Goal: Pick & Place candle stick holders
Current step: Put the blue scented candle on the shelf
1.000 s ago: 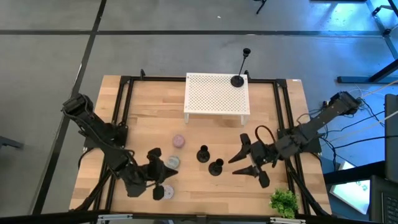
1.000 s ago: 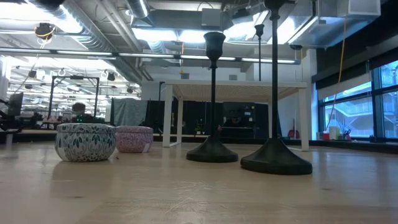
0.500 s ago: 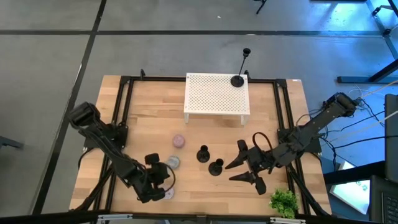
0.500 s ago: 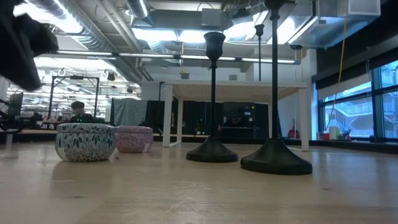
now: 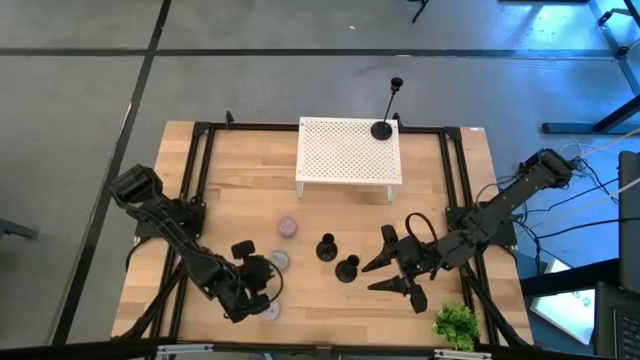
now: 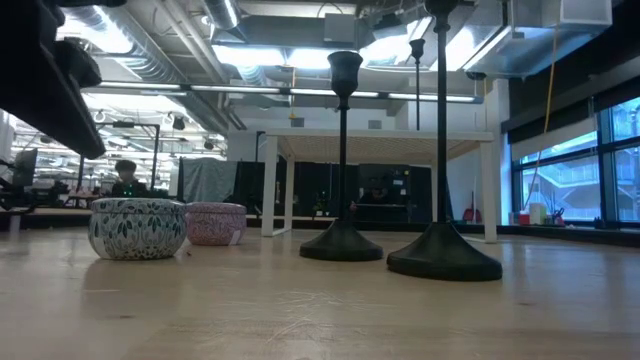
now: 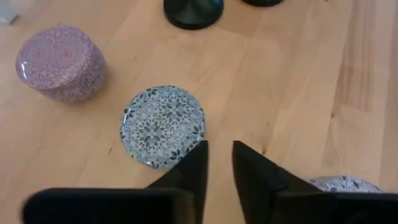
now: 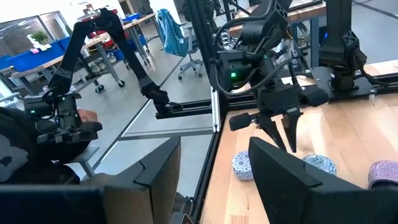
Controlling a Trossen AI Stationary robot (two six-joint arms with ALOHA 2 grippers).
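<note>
Nearest the table's front edge, the left gripper (image 5: pixel 262 288) hangs low over the light wooden table (image 5: pixel 240 180), its two dark fingers (image 7: pixel 194 165) drawn close with only a narrow slit between them and nothing held. Just beside its tips sits a round blue-and-white floral tin (image 7: pixel 163 126), lid on, contents hidden; a second patterned tin (image 7: pixel 341 184) lies partly under the gripper. The right gripper (image 5: pixel 398 266), near the front right, has its fingers (image 8: pixel 281 174) partly open and empty. A small green plant (image 5: pixel 456 324) stands at the front right corner.

Mid-table, two black candle stick holders with round bases stand upright and close together: the shorter holder (image 5: pixel 326 248) and the taller holder (image 5: pixel 347 268). Near them on the left stands a closed round pink patterned tin (image 5: pixel 288 227).

Farthest back, a white perforated stand (image 5: pixel 348 152) carries the third black candle stick holder (image 5: pixel 382 129) on its right rear corner.
</note>
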